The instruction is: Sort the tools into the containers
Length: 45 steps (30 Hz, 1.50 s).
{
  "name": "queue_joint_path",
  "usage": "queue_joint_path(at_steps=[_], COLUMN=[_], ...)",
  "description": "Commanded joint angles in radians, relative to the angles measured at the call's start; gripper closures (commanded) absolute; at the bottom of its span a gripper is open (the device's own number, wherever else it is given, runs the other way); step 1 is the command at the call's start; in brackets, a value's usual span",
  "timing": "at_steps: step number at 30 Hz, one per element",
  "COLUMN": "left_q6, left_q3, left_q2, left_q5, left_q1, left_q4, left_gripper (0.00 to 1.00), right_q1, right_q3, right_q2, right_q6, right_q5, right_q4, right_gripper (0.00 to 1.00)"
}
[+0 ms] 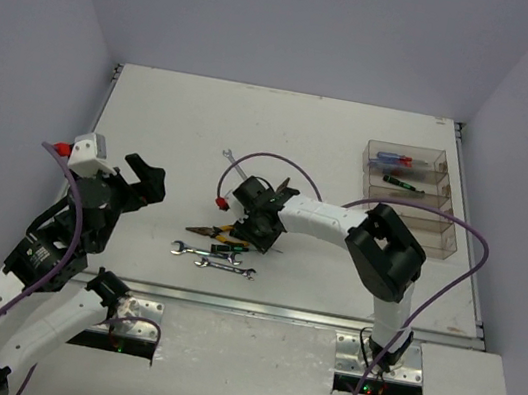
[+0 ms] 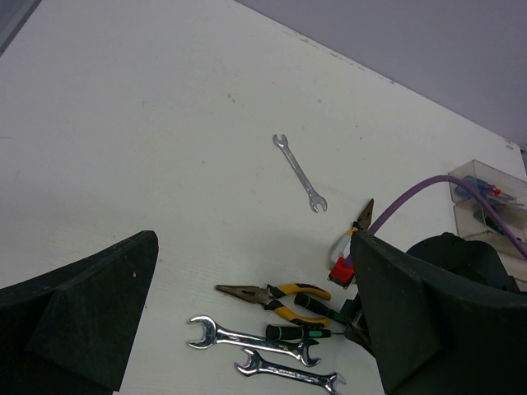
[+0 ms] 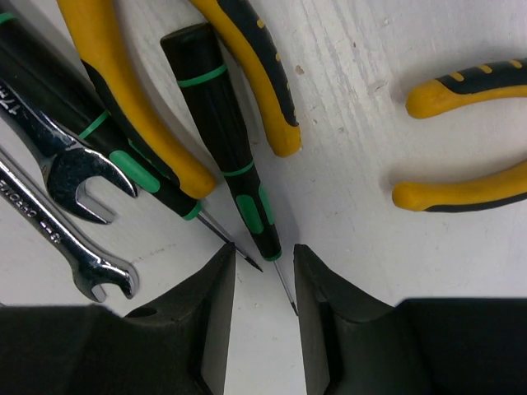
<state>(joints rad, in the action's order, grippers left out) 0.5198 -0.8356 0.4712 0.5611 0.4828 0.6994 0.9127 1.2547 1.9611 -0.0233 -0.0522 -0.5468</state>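
My right gripper (image 3: 263, 271) is open and low over a pile of tools (image 1: 226, 242). The thin tips of two black/green screwdrivers (image 3: 222, 123) (image 3: 123, 156) lie between its fingers, apart from the pads. Yellow-handled pliers (image 3: 123, 82) and two silver wrenches (image 3: 74, 164) lie beside them, and a second pair of pliers (image 3: 469, 189) lies to the right. One wrench (image 1: 234, 164) lies alone farther back. The clear bins (image 1: 411, 197) at the right hold a blue/red screwdriver (image 1: 397, 161) and a black/green one (image 1: 403, 183). My left gripper (image 1: 145, 183) is open and empty, left of the pile.
In the left wrist view the pliers (image 2: 272, 296), two wrenches (image 2: 251, 339) and the lone wrench (image 2: 299, 172) lie on the white table. A purple cable (image 1: 271, 158) loops above the right wrist. Grey walls enclose the table on three sides.
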Motion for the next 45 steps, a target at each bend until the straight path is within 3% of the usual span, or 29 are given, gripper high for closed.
queue_joint_path(at_steps=[1, 22, 35, 42, 45], left_q6=[-0.014, -0.014, -0.014, -0.014, -0.014], left_q3=[0.000, 0.001, 0.001, 0.001, 0.001], left_q2=[0.006, 0.000, -0.001, -0.005, -0.005], left_q5=[-0.004, -0.006, -0.006, -0.004, -0.005], left_q1=[-0.012, -0.012, -0.013, -0.012, -0.012], left_q4=[-0.038, -0.039, -0.038, -0.038, -0.038], left_gripper=[0.00, 0.00, 0.00, 0.00, 0.00], right_q1=[0.002, -0.037, -0.051, -0.054, -0.054], right_q3=[0.053, 0.087, 0.073, 0.050, 0.044], right_q2=[0.019, 0.079, 0.019, 0.010, -0.007], right_q6=[-0.033, -0.063, -0.063, -0.067, -0.063], right_q5=[-0.009, 0.033, 0.049, 0.048, 0.048], right_q4=[0.056, 0.048, 0.028, 0.041, 0.046], right_gripper=[0.66, 0.69, 0.84, 0.99, 1.00])
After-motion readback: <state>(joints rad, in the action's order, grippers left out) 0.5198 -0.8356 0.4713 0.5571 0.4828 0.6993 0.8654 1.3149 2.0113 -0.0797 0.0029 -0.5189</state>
